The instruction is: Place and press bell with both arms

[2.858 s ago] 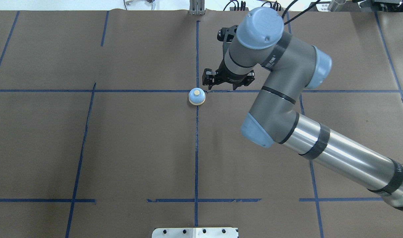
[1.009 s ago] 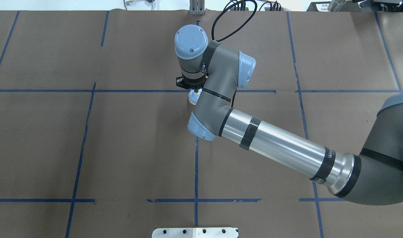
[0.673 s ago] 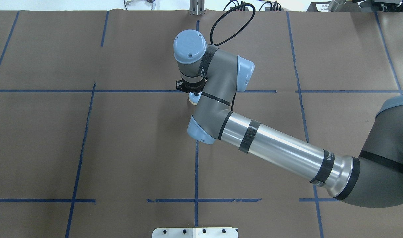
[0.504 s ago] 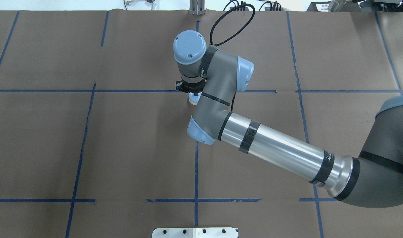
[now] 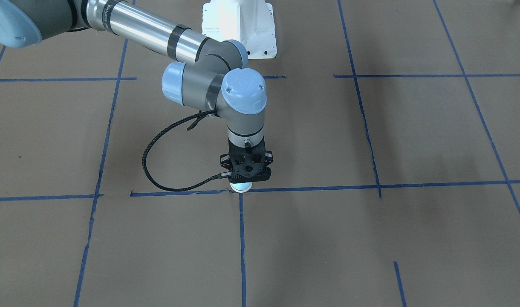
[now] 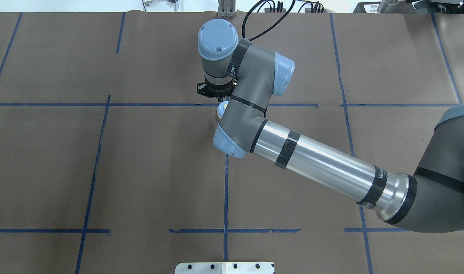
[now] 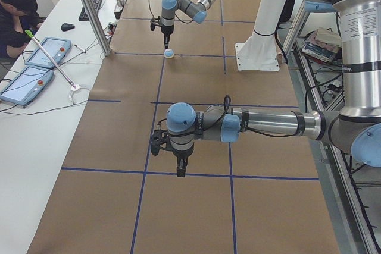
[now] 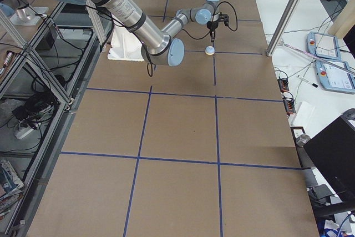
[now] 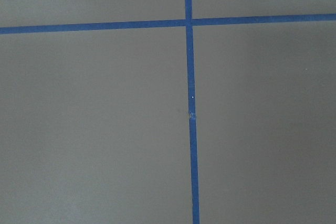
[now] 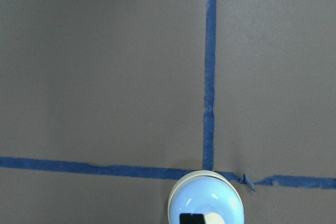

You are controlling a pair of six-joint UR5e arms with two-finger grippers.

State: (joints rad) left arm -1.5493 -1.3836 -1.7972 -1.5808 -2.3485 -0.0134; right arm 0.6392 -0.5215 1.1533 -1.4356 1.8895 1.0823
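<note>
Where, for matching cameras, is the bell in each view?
Front-facing: bell at centre.
Overhead: bell upper centre, half under right arm.
Exterior left: bell upper, left of centre.
Exterior right: bell upper, right of centre.
Left wrist: not in it.
Right wrist: bell bottom edge.
Shared landmark: blue tape crossing beside it.

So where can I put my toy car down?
Bare: the squares left of the centre blue tape line, seen from overhead. Crowded: the tape crossing where the bell sits under the right gripper, and everything under the right arm.
</note>
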